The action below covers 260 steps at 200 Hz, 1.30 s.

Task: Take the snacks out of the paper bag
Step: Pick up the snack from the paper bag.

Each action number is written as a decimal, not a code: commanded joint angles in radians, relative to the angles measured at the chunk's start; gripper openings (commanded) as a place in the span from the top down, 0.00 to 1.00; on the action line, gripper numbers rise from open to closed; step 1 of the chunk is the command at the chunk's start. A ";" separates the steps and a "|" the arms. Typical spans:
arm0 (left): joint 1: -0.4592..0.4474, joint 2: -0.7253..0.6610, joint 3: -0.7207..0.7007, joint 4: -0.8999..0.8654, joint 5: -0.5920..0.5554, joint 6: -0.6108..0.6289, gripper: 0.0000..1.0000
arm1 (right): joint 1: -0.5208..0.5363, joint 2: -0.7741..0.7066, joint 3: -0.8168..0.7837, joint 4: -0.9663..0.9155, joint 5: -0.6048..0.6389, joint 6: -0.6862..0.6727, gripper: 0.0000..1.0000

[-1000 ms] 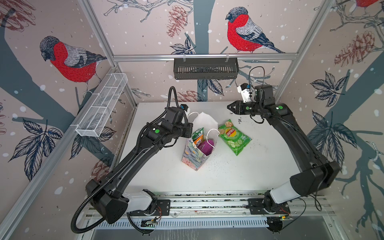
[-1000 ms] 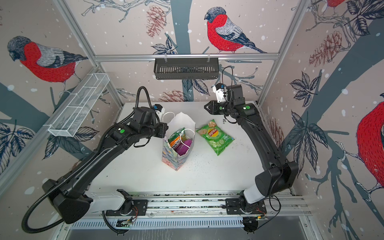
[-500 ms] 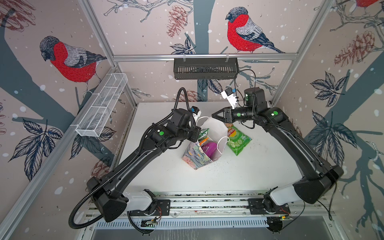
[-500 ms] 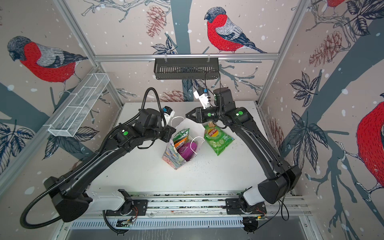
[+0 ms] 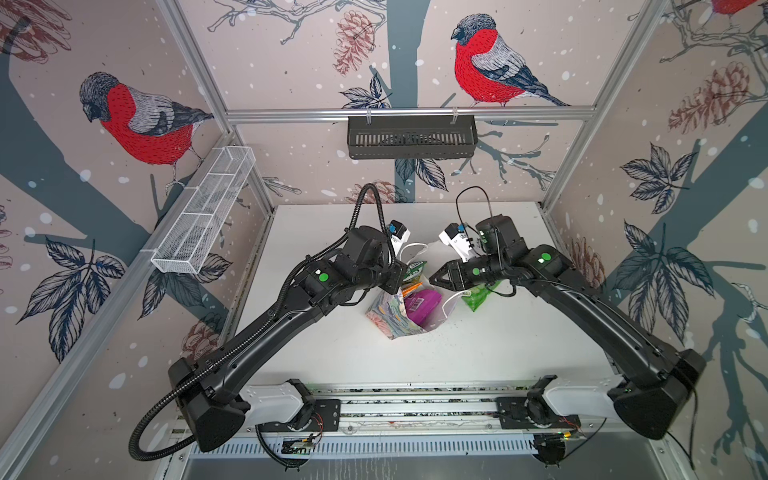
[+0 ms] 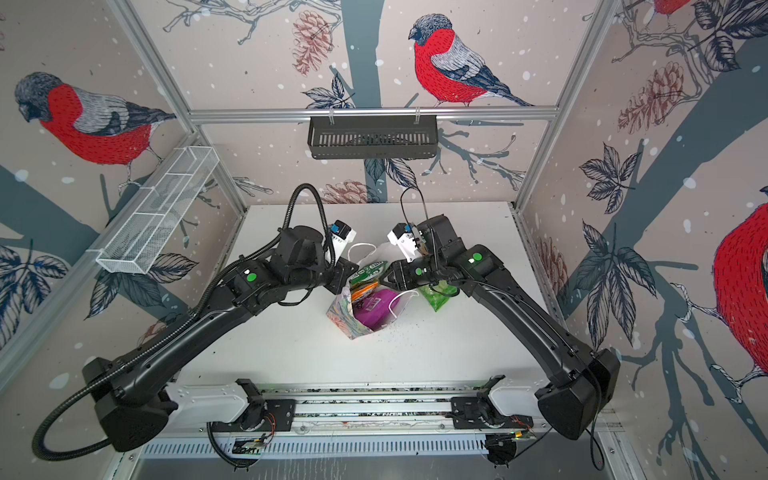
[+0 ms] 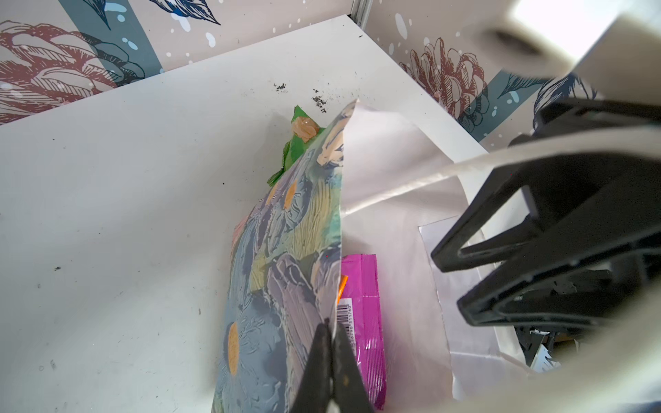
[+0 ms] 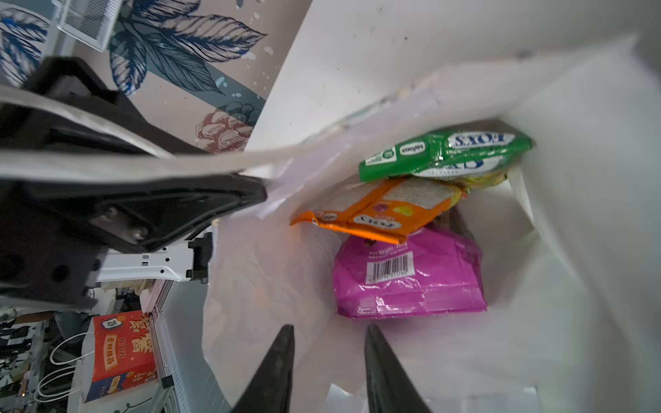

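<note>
Swings the right jaws in from well out at 1 o'clock, right up to the bag (image 5: pixel 388 322) at mid-counter (image 5: pixel 519 353). Hangs them over the rim now, tips parted narrowly, nothing between them, aimed down inside. Keeps the left jaws pinched shut on the floral wall at the bag's 11 o'clock rim, and has the mouth spread wider than a second ago.

Means, by the look of it, one snack done and the second pick lining up. Leaves the chip bag (image 5: pixel 478 297) flat on the counter just at 3 o'clock of the bag, half under the right arm. Shows three still inside: purple packet (image 8: pixel 407 275) nearest the tips, orange packet (image 8: pixel 375 211) next, green packet (image 8: pixel 443 153) beyond.

Reads "FOX'S" on the green one, upside down in the right wrist view. Reads "Net Weight" over a barcode on the purple, and "RICH" on a red carrier (image 8: pixel 121 350) outside the cell. Can't make out the chip bag's logo.
</note>
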 commanded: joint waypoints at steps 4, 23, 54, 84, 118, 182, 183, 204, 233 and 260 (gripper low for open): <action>-0.008 -0.015 -0.034 0.099 0.044 0.006 1.00 | 0.023 -0.022 -0.047 0.038 0.071 0.088 0.63; -0.019 -0.021 -0.042 0.111 0.047 0.000 1.00 | 0.034 -0.036 -0.079 0.072 0.095 0.133 0.61; -0.039 -0.029 -0.029 0.121 0.030 -0.010 1.00 | 0.041 -0.040 -0.121 0.110 0.120 0.180 0.59; -0.053 -0.025 -0.021 0.130 0.033 -0.020 1.00 | 0.047 -0.065 -0.145 0.134 0.123 0.210 0.59; -0.072 -0.018 -0.013 0.137 0.037 -0.024 1.00 | 0.058 -0.066 -0.168 0.139 0.129 0.230 0.59; -0.088 -0.019 -0.018 0.152 0.038 -0.039 1.00 | 0.083 -0.073 -0.230 0.172 0.147 0.286 0.58; -0.088 -0.019 -0.018 0.153 0.038 -0.038 1.00 | 0.084 -0.073 -0.231 0.174 0.147 0.287 0.58; -0.090 -0.021 -0.017 0.154 0.041 -0.039 1.00 | 0.087 -0.076 -0.254 0.199 0.152 0.303 0.57; -0.095 -0.025 -0.013 0.158 0.039 -0.041 1.00 | 0.087 -0.077 -0.280 0.241 0.159 0.336 0.57; -0.107 -0.027 -0.013 0.171 0.037 -0.047 1.00 | 0.083 -0.073 -0.288 0.261 0.176 0.355 0.55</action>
